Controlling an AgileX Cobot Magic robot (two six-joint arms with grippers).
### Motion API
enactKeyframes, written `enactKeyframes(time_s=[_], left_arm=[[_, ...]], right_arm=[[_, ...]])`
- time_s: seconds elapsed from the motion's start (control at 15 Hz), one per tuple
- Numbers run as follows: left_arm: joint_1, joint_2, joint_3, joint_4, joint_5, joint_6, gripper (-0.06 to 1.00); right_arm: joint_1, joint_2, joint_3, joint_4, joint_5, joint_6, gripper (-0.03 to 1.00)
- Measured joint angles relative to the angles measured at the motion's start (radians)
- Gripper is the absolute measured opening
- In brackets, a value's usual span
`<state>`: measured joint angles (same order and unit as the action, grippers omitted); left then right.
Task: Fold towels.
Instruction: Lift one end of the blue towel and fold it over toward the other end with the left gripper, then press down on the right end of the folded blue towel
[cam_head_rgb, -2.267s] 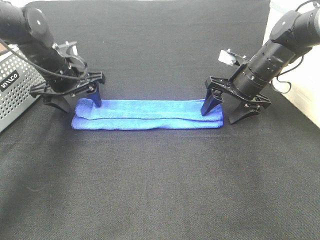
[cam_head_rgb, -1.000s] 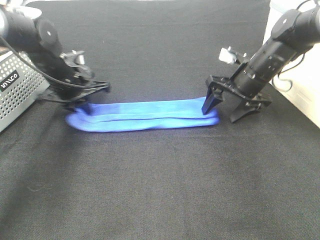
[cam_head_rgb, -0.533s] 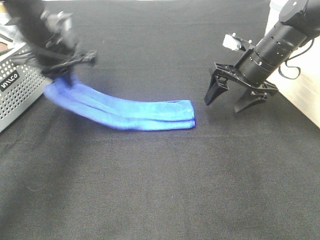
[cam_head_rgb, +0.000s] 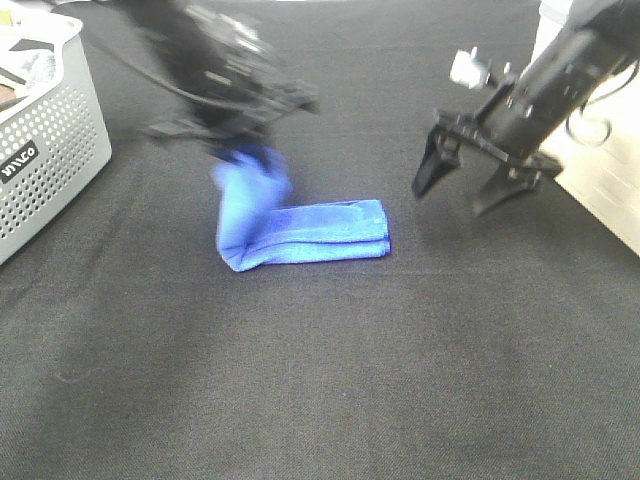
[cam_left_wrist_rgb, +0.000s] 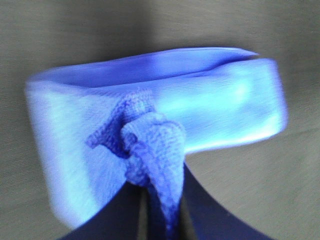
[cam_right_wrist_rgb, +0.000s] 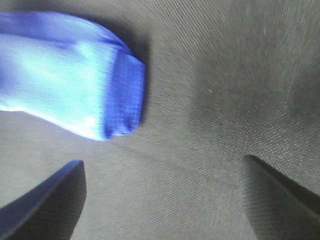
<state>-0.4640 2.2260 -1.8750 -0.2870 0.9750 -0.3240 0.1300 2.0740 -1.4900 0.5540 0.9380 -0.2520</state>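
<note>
A royal-blue towel (cam_head_rgb: 315, 232), folded into a long strip, lies on the black table (cam_head_rgb: 330, 380). My left gripper (cam_head_rgb: 245, 155) is shut on the strip's left end and holds it lifted above the table, bent over toward the right end. The left wrist view shows the pinched blue cloth (cam_left_wrist_rgb: 150, 145) bunched between the fingers, with the strip curving below. My right gripper (cam_head_rgb: 462, 190) is open and empty, raised just right of the towel's right end. That end also shows in the right wrist view (cam_right_wrist_rgb: 75, 100), beyond the spread fingertips (cam_right_wrist_rgb: 50, 200).
A grey perforated basket (cam_head_rgb: 45, 150) with cloth items inside stands at the table's left edge. A white surface (cam_head_rgb: 600, 170) borders the table on the right.
My left gripper has closed on the towel's left end, lifted it and swung it rightward, dragging the whole towel left. My right gripper has lifted away.
</note>
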Motion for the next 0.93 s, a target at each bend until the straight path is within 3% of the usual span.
enactKeyframes(time_s=[0.13,0.27,0.4,0.6,0.73,0.93], left_arm=[[-0.047,0.086,-0.090,-0.020,-0.014,-0.057,0.19],[-0.074,0.125,-0.145,-0.070,-0.048,-0.073,0.49],[-0.094,0.134,-0.166,-0.142,-0.114,-0.073,0.60],[-0.093,0.134,-0.226,-0.183,-0.139,-0.073,0.62],[-0.058,0.134,-0.293,-0.173,-0.084,-0.049,0.62],[0.027,0.134,-0.391,-0.080,0.052,-0.035,0.63]], right_arm=[[0.000,-0.024,0.000,0.000,0.008,0.000,0.79],[0.000,-0.025,0.000,0.000,0.032,0.000,0.79],[0.000,-0.025,0.000,-0.002,0.050,0.000,0.79],[0.000,-0.025,0.000,-0.010,0.073,0.001,0.79],[0.000,-0.025,0.000,0.013,0.076,0.000,0.79],[0.000,-0.025,0.000,0.209,0.078,-0.073,0.78]])
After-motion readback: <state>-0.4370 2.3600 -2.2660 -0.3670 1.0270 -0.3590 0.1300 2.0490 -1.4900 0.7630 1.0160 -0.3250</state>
